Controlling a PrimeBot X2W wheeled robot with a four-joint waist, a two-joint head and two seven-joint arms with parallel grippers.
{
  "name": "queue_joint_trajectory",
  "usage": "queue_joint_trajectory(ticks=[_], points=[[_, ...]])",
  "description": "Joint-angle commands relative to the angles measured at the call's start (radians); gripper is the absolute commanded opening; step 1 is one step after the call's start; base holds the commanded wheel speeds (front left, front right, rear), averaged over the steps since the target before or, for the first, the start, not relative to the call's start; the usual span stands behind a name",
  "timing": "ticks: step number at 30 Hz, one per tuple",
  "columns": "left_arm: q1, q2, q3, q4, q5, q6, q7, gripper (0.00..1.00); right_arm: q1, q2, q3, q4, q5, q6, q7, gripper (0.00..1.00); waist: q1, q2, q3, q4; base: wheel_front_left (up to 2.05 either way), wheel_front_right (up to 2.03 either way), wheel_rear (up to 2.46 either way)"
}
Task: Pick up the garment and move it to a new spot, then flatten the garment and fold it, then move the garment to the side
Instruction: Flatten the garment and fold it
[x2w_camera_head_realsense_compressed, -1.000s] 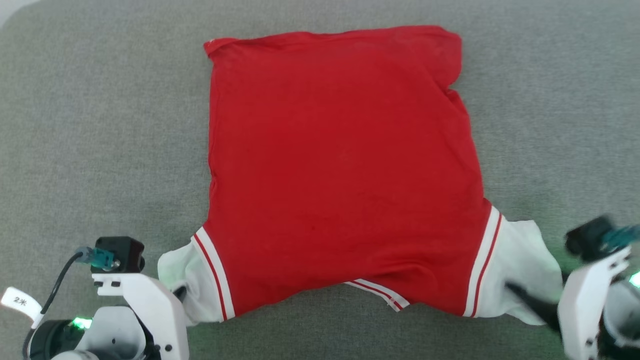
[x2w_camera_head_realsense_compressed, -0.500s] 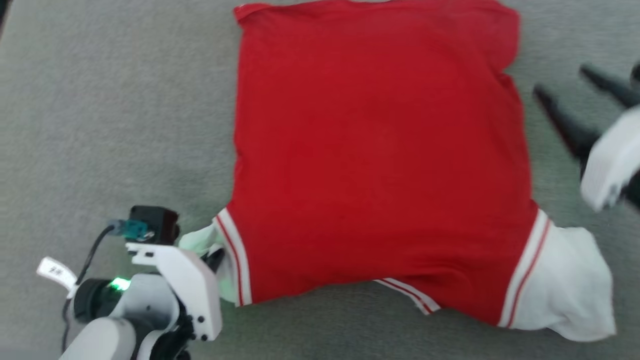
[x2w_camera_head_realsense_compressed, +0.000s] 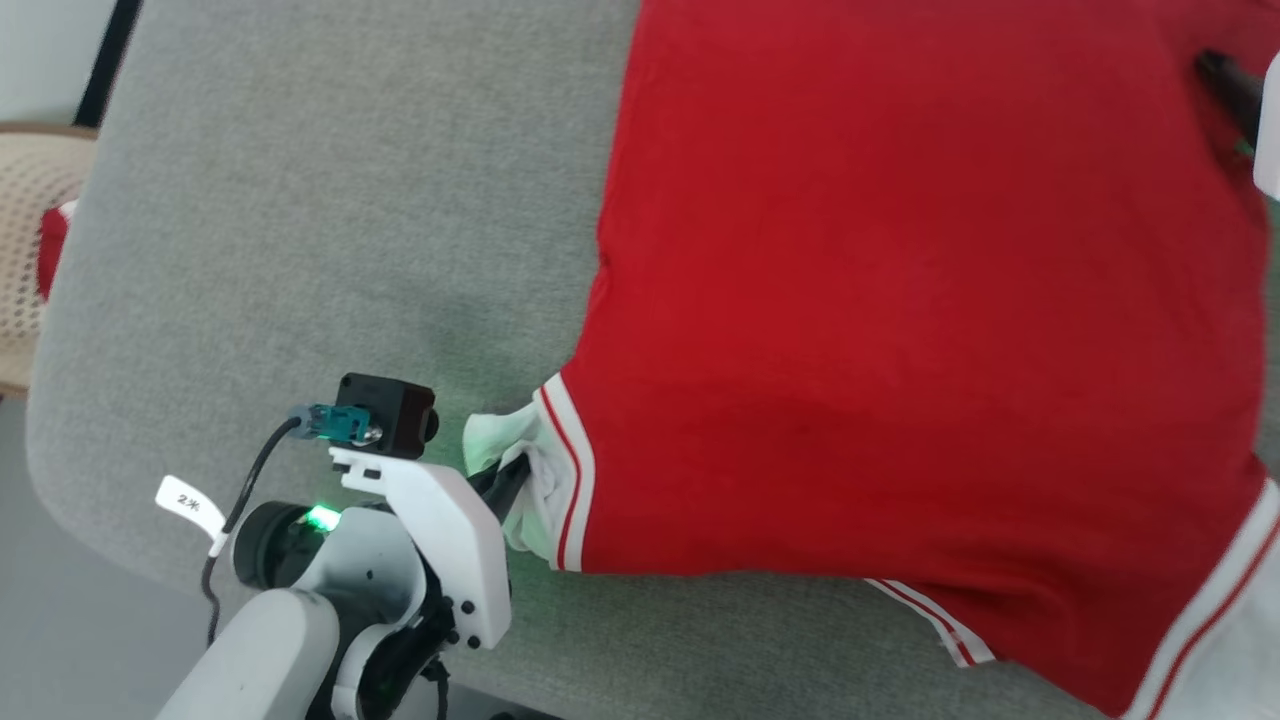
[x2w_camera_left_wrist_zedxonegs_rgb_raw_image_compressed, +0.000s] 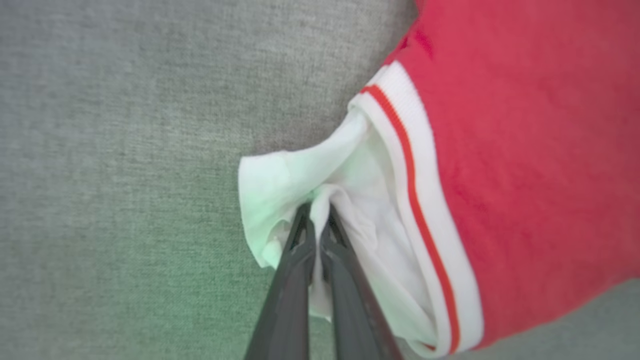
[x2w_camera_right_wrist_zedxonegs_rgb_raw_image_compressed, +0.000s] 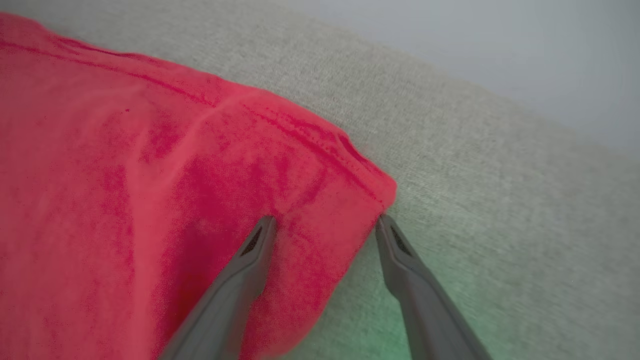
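- The grey padded surface (x2w_camera_head_realsense_compressed: 300, 220) carries everything. Its near edge runs close under the work, so cloth dragged that way could slide off.
- The garment (x2w_camera_head_realsense_compressed: 900, 300) lies spread, mostly flat, across the right part of the head view. It is bright red, with a white panel at each of its near corners.
- The right gripper (x2w_camera_right_wrist_zedxonegs_rgb_raw_image_compressed: 326, 219) hovers with its jaws wide apart, straddling the far red corner (x2w_camera_right_wrist_zedxonegs_rgb_raw_image_compressed: 350, 190). One finger is over the cloth and the other is at the corner's edge, over the grey.
  - Risk: closing from here may catch only the top layer, or slip off the rounded fold and grab nothing.
- The left gripper (x2w_camera_left_wrist_zedxonegs_rgb_raw_image_compressed: 316, 207) is pinched tight on the bunched white end panel (x2w_camera_left_wrist_zedxonegs_rgb_raw_image_compressed: 300, 175), just beside the striped trim (x2w_camera_left_wrist_zedxonegs_rgb_raw_image_compressed: 415, 200).
  - Risk: the bite is small and near the panel's edge, so a hard pull could tug the cloth free.
  - Risk: with one corner held and the other not, lifting or pulling now would probably skew the garment and wrinkle the flat red body.
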Motion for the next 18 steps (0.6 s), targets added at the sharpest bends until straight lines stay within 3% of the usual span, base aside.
queue_joint_trajectory(ticks=[1,6,7,8,13,18], points=[[0.0,0.004,-0.003,0.034,-0.005,0.003,0.001,0.0,-0.017,0.015,0.004,0.036,0.001,0.0,0.027,1.0,0.0,0.0,0.02,0.025,0.0,0.0,0.0],[-0.009,-0.011,-0.01,0.072,-0.012,-0.011,-0.01,0.0,-0.035,0.063,0.041,0.239,0.015,0.0,0.237,1.0,0.0,0.0,0.026,0.04,0.0,0.0,0.0],[-0.011,-0.013,-0.01,0.077,-0.014,-0.012,-0.012,0.0,-0.033,0.071,0.048,0.266,0.022,0.0,0.279,0.35,0.0,0.0,0.026,0.04,0.0,0.0,0.0],[-0.012,-0.014,-0.01,0.082,-0.015,-0.012,-0.015,0.0,-0.033,0.073,0.053,0.283,0.021,0.001,0.305,0.0,0.0,0.0,0.026,0.038,0.0,0.0,0.0],[-0.012,-0.015,0.001,0.1,-0.022,-0.008,-0.025,0.0,-0.082,0.067,0.04,0.28,0.002,0.0,0.3,0.0,0.0,0.0,0.018,0.012,0.0,0.0,0.0],[-0.013,0.009,0.027,0.095,-0.02,0.006,-0.031,0.0,-0.092,0.065,0.058,0.185,0.039,0.0,0.28,0.0,0.0,0.0,-0.008,-0.046,0.0,0.0,0.0]])
